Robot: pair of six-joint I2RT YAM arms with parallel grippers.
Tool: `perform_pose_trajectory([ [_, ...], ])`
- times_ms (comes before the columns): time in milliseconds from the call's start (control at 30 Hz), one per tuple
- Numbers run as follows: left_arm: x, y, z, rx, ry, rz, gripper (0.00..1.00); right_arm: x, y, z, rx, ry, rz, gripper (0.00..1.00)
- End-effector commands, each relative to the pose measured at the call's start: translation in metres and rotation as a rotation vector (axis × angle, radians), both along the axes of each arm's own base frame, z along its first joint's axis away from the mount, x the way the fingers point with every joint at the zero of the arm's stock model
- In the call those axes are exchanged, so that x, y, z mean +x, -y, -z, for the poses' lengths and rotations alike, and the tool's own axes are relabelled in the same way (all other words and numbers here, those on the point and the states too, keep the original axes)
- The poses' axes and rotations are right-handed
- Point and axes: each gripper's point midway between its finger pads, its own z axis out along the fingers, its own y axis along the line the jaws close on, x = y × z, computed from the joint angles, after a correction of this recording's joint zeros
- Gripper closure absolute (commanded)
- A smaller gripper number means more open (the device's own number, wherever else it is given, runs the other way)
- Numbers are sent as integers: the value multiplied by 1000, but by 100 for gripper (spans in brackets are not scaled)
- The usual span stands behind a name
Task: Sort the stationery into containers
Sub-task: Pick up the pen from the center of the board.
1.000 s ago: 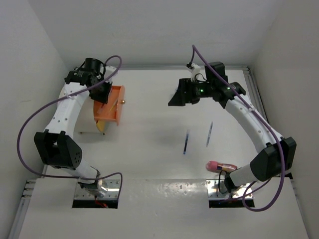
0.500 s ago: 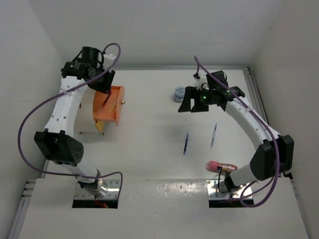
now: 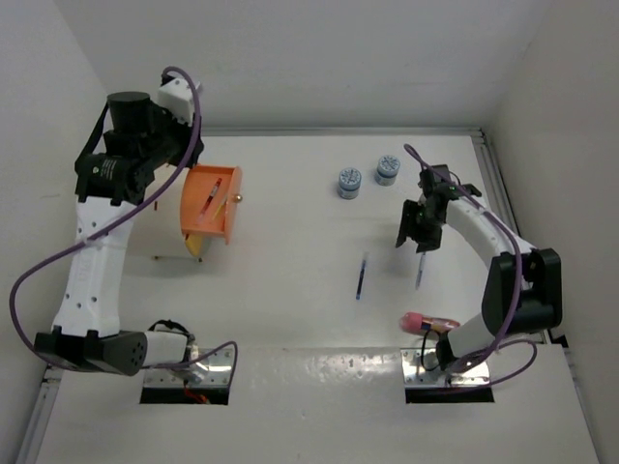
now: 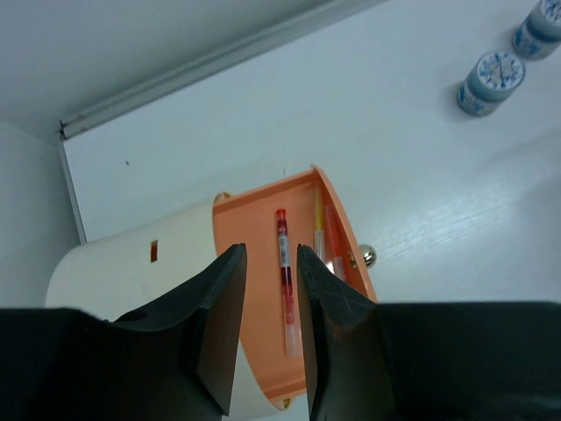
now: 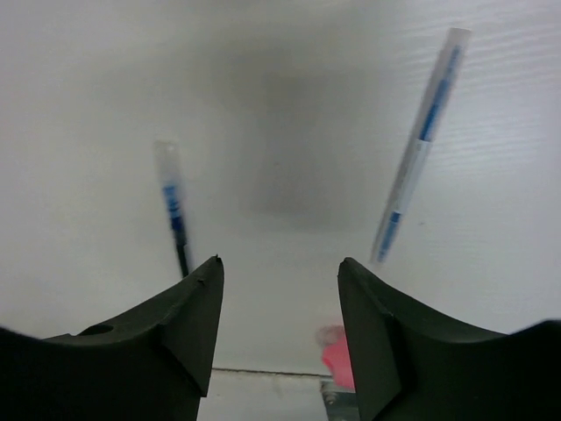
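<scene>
My left gripper (image 4: pixel 272 250) is open with a narrow gap and empty, high above the orange drawer (image 3: pixel 224 215) pulled out of the cream drum (image 4: pixel 131 272). A red pen (image 4: pixel 284 263) and orange pens (image 4: pixel 320 232) lie in the drawer. My right gripper (image 3: pixel 418 237) is open and empty above the table, between two blue pens (image 5: pixel 173 206) (image 5: pixel 421 145). In the top view these pens lie at centre (image 3: pixel 361 275) and right (image 3: pixel 420 273). Two round blue-and-white pieces (image 3: pixel 349 182) (image 3: pixel 388 168) stand at the back. The pink-and-tan cylinder (image 3: pixel 426 323) lies by the right arm's base.
The drawer has a small metal knob (image 4: pixel 369 256) on its front. White walls close in the table on the left, back and right. The arm bases (image 3: pixel 189 372) (image 3: pixel 447 372) sit at the near edge.
My left arm has risen and drawn back from the drawer, leaving the red pen inside. My right arm has swung right and nearer, uncovering the round pieces. The right blue pen has shifted slightly.
</scene>
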Motion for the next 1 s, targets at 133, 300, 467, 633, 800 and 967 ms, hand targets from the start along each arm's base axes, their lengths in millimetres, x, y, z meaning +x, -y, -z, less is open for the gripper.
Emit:
perform_pose_trajectory([
  [133,4,9,-41,-55,157,18,64,-13,50,41,-139,-128,141,46],
  [300,4,8,-40,-56,154,16,64,-19,70,57,-197,-163,160,47],
  [467,8,9,-33,-54,135,14,64,-31,89,79,-233,-224,168,50],
  [633,11,9,-26,-56,117,9,59,-31,87,98,-215,-224,152,58],
  [800,9,12,-14,-75,75,22,48,-25,77,111,-156,-217,117,75],
  [967,3,27,-12,-146,49,110,35,2,48,80,-25,-61,1,100],
])
